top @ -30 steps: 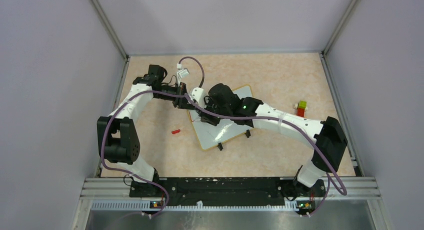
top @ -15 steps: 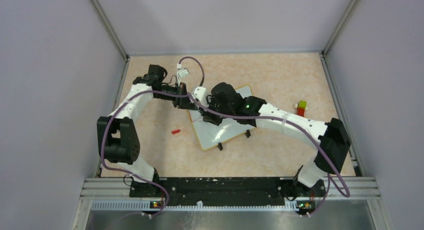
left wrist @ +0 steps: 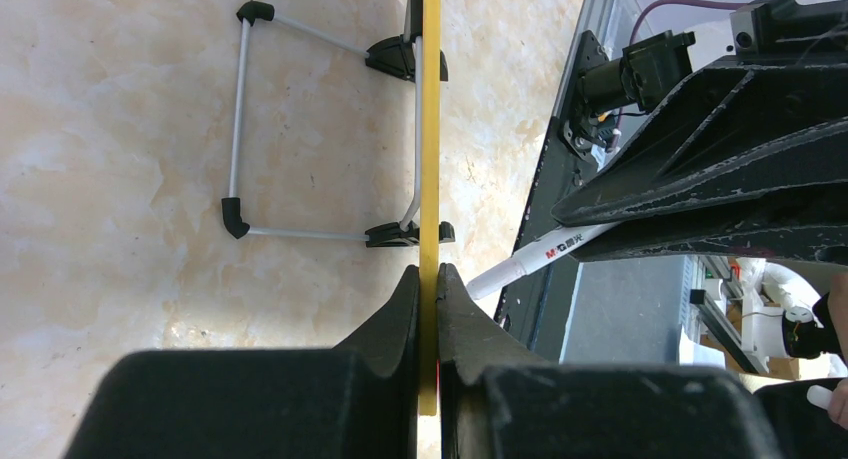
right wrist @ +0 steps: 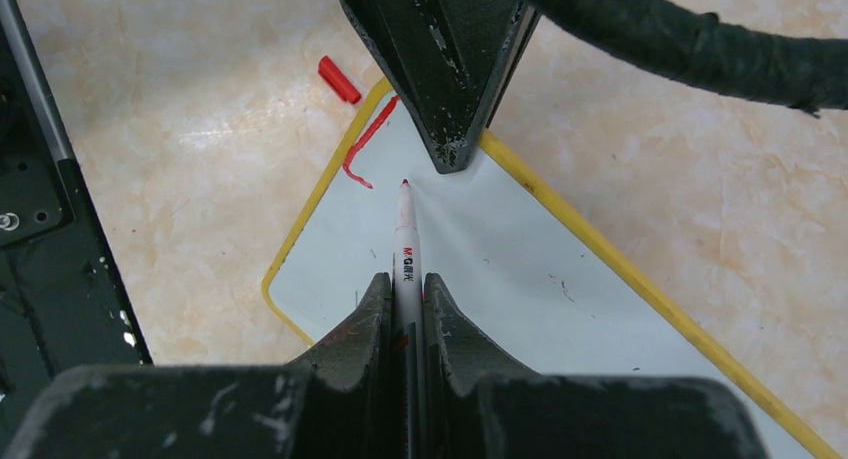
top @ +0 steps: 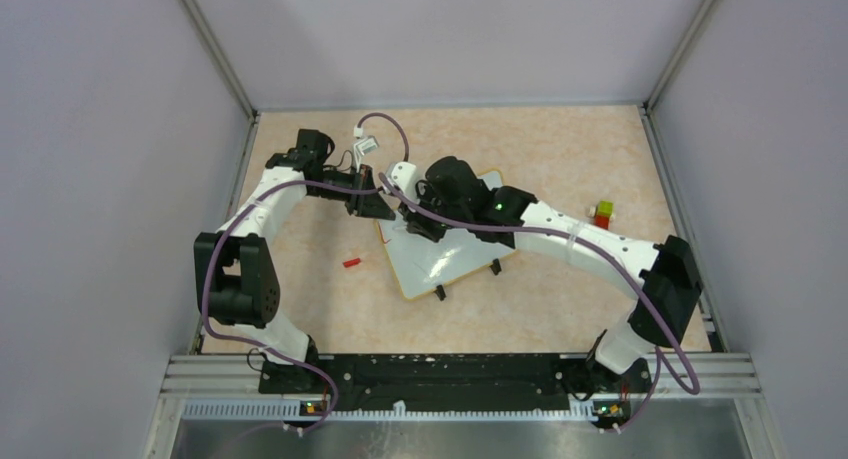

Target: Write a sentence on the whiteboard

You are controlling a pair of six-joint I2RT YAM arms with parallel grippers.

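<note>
The whiteboard [top: 440, 264] lies near the middle of the desk [top: 560, 149], turned at an angle, with its two black feet toward the near side. Of the sentence [right wrist: 365, 149] there is only one red stroke, shaped like an L, close to the yellow rim at the board's corner; no word can be read yet.

The marker [right wrist: 406, 249] has a white barrel with "M&G" printed in red, followed by small characters that I cannot read. Its red tip points at the white surface just beside the stroke; whether it touches, I cannot tell.

The right end effector [right wrist: 405, 284] is clenched around the marker. The left end effector [left wrist: 428, 274] is clenched on the yellow rim of the board.

A red cap [top: 351, 262] lies on the desk to the left of the board, and some small coloured blocks [top: 603, 215] stand well apart on the right.

Compared with one second ago, the right wrist has moved a little toward the far side and to the right, so more bare white surface shows. The left arm, the cap and the blocks have not changed place.
</note>
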